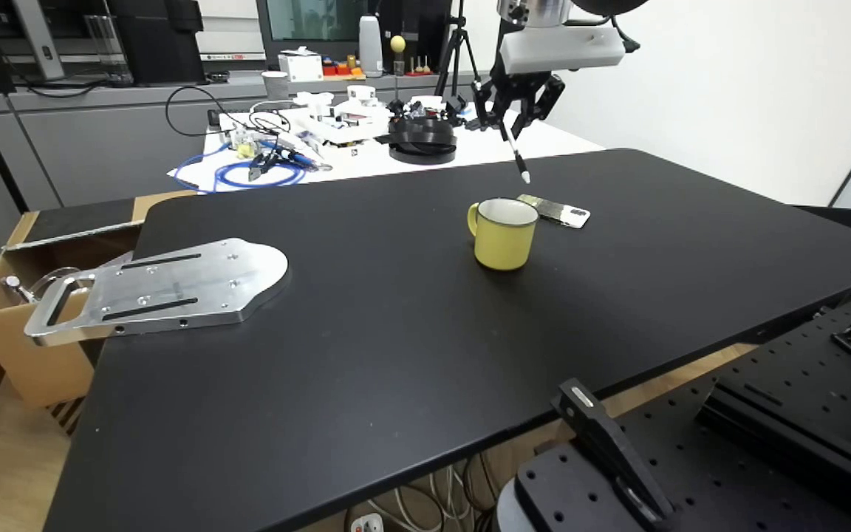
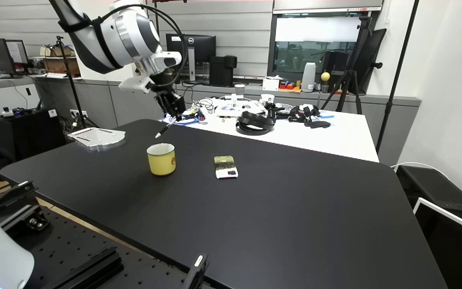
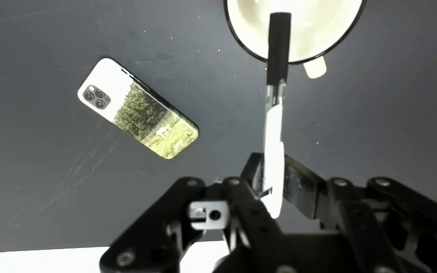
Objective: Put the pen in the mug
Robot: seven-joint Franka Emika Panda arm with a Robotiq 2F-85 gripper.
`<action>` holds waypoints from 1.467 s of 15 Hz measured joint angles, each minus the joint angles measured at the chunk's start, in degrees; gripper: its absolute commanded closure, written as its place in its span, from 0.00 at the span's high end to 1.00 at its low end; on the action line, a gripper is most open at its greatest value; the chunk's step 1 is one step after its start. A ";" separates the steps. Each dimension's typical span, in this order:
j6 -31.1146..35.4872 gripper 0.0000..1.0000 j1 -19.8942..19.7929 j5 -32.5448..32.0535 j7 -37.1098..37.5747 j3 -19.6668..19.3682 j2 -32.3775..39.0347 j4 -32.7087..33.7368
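My gripper is shut on the pen near its white clip end; it also shows in both exterior views. The pen is white with a dark grip section. It hangs tilted, dark end down, in both exterior views. The yellow mug stands upright on the black table, also in an exterior view. The pen's lower tip is above the mug's rim and apart from it. In the wrist view the dark end overlaps the mug's pale opening.
A phone with a landscape picture on its case lies flat near the mug, also in both exterior views. A silver metal plate lies at a table edge. A white table behind holds cables and a black round device.
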 measured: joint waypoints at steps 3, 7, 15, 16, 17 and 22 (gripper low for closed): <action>2.73 0.04 1.25 -3.17 2.77 -2.02 1.08 -0.06; 7.18 0.04 4.51 -8.79 7.93 -6.43 3.21 -0.04; 14.93 0.04 16.87 -14.54 17.79 -19.10 8.14 0.14; 15.74 0.04 18.64 -14.54 18.52 -20.72 8.95 0.14; 16.58 0.04 20.44 -14.52 19.15 -22.33 9.83 0.13; 20.28 0.04 27.83 -13.39 21.43 -28.40 14.83 -0.12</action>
